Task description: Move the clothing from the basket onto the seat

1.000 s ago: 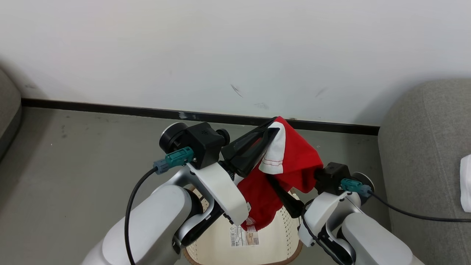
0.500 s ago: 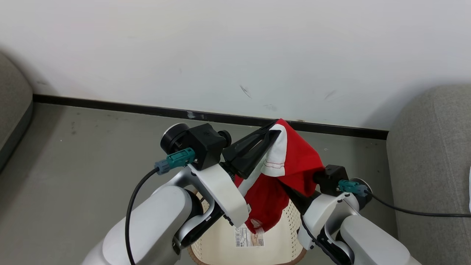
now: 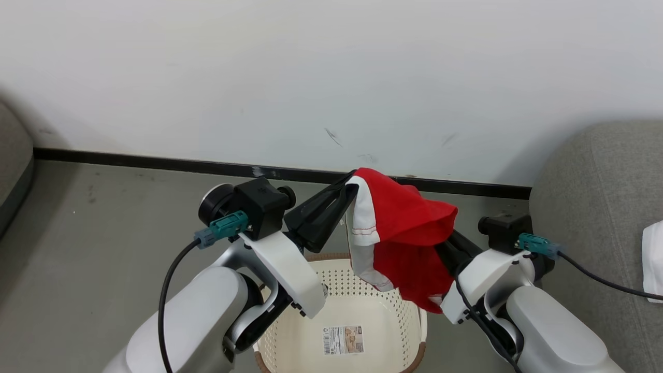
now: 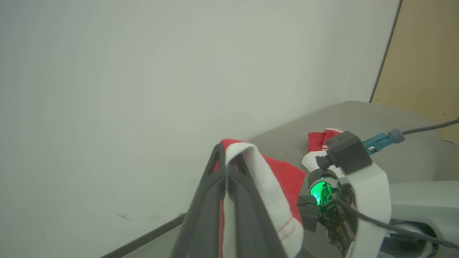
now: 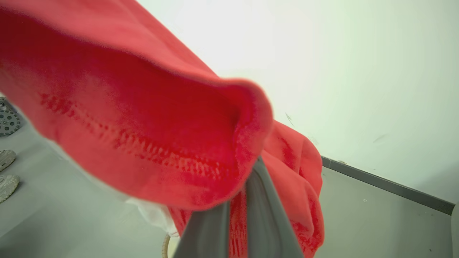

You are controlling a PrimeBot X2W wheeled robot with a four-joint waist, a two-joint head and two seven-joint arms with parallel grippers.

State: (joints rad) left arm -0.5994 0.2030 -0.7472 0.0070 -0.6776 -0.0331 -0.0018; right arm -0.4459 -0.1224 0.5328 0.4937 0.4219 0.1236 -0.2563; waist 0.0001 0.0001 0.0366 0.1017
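Observation:
A red garment [image 3: 409, 228] with white trim hangs stretched between my two grippers, above the basket [image 3: 290, 331]. My left gripper [image 3: 348, 187] is shut on its white-trimmed edge, as the left wrist view [image 4: 223, 152] shows close up. My right gripper [image 3: 448, 243] is shut on the red cloth [image 5: 150, 118], which drapes over its fingers [image 5: 265, 208]. The cream basket holds nothing but a paper label [image 3: 342, 339]. The grey seat [image 3: 595, 207] is at the right, with a white piece [image 3: 653, 259] lying on it. More red and white clothing [image 4: 321, 138] rests on the seat [image 4: 362, 114].
A white wall [image 3: 331, 77] with a black baseboard [image 3: 155, 161] stands close behind the grey floor [image 3: 103, 217]. Another grey cushion [image 3: 13, 155] sits at the far left. A wooden panel [image 4: 430, 53] rises beyond the seat. Pale shoes [image 5: 7, 168] lie on the floor.
My right gripper has shut on the red garment and moved right. The garment now spreads between both grippers. The head camera has shifted.

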